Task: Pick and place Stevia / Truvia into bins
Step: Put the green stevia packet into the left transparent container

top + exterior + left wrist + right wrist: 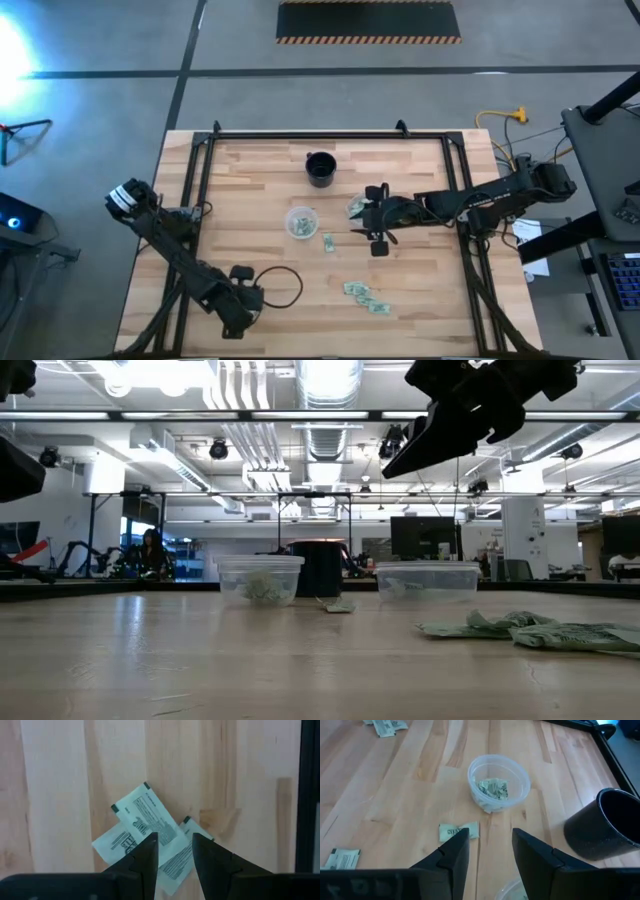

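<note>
The tabletop point(250, 170) is carrying everything, with the two dark arms reaching in over it from its left and right edges. The right gripper point(377, 222) is hanging above the middle of the tabletop, just beside the right clear bin point(357, 207), its fingers point(451, 854) standing apart with nothing between them. The left gripper point(237, 305) is sitting low near the front edge toward the left corner, its fingers point(145, 855) parted and empty over loose packets point(150, 820) lying overlapped on the wood. A black cup point(321, 168) is standing near the back edge. The left clear bin point(301, 222) is resting near the centre, holding a few Stevia packets point(493, 788). One packet point(328, 241) is lying just beside that bin, and a small cluster point(365, 295) is lying toward the front edge, well apart from both bins.
</note>
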`<state>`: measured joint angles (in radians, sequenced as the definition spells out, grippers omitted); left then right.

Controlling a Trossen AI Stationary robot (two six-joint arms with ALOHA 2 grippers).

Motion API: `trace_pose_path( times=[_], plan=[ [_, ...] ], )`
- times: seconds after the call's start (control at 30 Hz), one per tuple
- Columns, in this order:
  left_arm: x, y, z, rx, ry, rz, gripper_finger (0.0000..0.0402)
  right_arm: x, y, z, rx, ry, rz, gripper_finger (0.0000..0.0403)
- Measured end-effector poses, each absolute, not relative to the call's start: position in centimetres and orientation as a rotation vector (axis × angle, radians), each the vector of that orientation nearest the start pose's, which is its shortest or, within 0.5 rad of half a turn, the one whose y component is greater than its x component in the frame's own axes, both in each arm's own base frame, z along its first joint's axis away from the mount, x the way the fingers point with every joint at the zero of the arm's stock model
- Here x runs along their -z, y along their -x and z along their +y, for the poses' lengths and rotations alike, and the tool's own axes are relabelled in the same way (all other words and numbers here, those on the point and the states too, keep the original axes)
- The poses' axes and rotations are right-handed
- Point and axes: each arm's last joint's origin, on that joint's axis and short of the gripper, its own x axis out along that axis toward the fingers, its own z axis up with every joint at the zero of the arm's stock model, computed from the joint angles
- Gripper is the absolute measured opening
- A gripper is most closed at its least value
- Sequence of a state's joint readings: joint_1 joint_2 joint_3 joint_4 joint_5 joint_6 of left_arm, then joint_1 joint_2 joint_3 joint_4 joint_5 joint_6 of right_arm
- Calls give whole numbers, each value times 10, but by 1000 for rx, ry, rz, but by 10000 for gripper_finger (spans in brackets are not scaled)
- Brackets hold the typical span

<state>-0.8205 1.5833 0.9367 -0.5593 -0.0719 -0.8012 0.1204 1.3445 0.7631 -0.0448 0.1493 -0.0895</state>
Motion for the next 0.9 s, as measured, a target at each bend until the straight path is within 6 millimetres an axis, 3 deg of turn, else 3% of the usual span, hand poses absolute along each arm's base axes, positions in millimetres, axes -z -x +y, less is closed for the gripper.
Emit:
trace_pose_path(
  times=[0.43, 0.9],
  plan=[
    [-171, -193, -217, 293, -34, 1267, 103, -219, -275, 29, 1, 170, 626, 141],
    [-160, -195, -220, 250, -81, 1271, 103, -218, -275, 29, 3, 167, 624, 126]
  ],
)
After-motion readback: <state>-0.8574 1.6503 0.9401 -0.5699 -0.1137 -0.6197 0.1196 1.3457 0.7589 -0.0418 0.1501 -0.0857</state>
